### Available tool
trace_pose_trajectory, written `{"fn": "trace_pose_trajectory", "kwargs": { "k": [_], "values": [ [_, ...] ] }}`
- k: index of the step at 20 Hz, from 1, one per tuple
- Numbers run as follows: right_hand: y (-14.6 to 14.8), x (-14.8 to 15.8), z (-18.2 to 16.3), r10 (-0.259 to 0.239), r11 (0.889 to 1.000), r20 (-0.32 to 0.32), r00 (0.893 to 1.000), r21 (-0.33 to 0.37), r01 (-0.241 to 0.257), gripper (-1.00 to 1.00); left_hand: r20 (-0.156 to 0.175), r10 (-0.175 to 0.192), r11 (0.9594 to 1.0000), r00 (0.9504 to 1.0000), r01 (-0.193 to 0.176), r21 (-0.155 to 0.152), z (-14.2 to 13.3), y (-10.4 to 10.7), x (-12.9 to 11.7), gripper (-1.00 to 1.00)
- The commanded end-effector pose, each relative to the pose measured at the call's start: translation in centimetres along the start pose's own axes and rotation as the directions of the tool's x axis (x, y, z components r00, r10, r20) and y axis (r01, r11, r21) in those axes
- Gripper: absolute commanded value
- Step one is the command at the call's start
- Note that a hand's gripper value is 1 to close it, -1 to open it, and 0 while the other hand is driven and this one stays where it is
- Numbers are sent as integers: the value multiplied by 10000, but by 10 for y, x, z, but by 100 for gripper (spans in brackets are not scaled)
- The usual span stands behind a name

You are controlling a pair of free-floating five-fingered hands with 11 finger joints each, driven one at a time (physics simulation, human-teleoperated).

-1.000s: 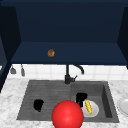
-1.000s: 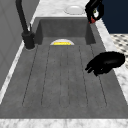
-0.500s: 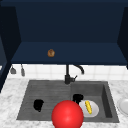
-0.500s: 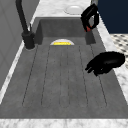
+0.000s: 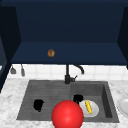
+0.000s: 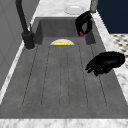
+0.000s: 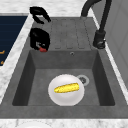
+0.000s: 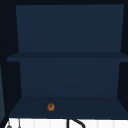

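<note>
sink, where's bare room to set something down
Free: the ribbed drainboard between the faucet and the left hand. Crowded: the basin, where the plate with the corn covers much of the floor, right hand at its near rim.

drainboard (image 6: 62,75): bare, open | basin floor: plate (image 7: 66,90) with corn cob (image 7: 67,88) at 6 o'clock of drain (image 7: 82,80) | faucet (image 5: 70,75) blocks rim at 12 o'clock | red ball (image 5: 67,115) at 6 o'clock, nearer than the front edge

Matt grey stone-like sink (image 5: 27,100), speckled marble-look counter (image 5: 10,100), glossy red ball (image 5: 67,115), smooth white plate (image 7: 56,96), black matt faucet (image 5: 68,75).
</note>
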Motion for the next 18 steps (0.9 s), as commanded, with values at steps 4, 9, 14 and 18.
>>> {"fn": "trace_pose_trajectory", "kwargs": {
  "k": [4,9,14,18],
  "values": [
    [19,-11,-20,987,9915,-219,9949,-831,-1002,100,0,0,10000,10000,0,0,0,0,0,0],
    [32,-30,-26,1131,9800,-148,9935,-1634,-1140,100,0,0,10000,10000,0,0,0,0,0,0],
    [47,-41,-39,1350,9718,-187,9907,-1924,-1361,100,0,0,10000,10000,0,0,0,0,0,0],
    [57,-41,-58,1331,9762,-623,9891,-1639,-1417,100,0,0,10000,10000,0,0,0,0,0,0]
  ]
}}
